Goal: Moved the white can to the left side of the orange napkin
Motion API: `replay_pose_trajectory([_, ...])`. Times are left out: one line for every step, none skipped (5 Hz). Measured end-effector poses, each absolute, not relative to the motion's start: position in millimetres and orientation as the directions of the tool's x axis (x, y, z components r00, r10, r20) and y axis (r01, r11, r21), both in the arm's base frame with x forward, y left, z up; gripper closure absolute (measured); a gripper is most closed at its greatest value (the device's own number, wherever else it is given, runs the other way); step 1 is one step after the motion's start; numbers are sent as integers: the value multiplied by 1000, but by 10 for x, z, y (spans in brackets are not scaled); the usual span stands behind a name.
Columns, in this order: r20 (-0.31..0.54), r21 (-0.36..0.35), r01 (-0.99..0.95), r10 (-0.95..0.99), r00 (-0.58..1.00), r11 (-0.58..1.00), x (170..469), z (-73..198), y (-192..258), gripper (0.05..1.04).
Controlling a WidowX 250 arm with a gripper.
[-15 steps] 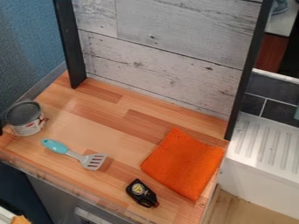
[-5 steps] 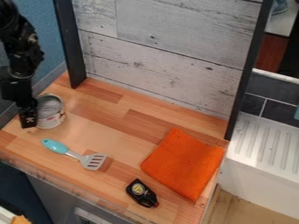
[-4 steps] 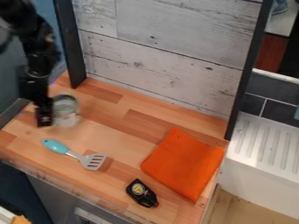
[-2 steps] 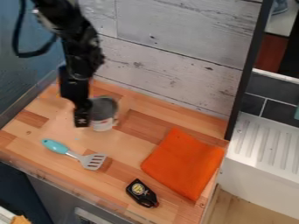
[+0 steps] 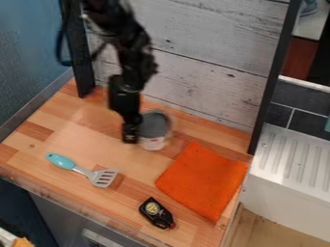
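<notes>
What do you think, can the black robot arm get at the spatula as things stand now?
Probably yes. The spatula has nothing on top, and open counter lies between it and the claw. But the claw is right beside the can, so it may have to leave that first.

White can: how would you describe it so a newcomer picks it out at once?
On the wooden counter, look between the black gripper and the orange napkin. The white can is the round, grey-topped container there, unlike the flat napkin, the turquoise-handled spatula and the small black tape measure.
</notes>
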State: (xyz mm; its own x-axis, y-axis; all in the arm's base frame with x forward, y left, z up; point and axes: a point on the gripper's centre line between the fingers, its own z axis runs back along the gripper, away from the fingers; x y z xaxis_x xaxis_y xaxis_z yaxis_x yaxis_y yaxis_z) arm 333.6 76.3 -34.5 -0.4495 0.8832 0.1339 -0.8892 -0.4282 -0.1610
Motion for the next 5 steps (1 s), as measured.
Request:
replay_pose_trajectory([120,-161,-919,917,-380,-360,3457,-327,504,83])
replay_pose_trajectory([135,-165,-921,917,-376,-354,3435,-318,476,83])
replay_pose_trajectory([137,-219,-903,905,-403,-369,3399,-73,511,83])
replay_pose_trajectory([103,-258,-894,909,-404,-367,3359,261,499,83])
replay_pose_trajectory([88,-302,-881,909,-407,-365,3319,485,503,83])
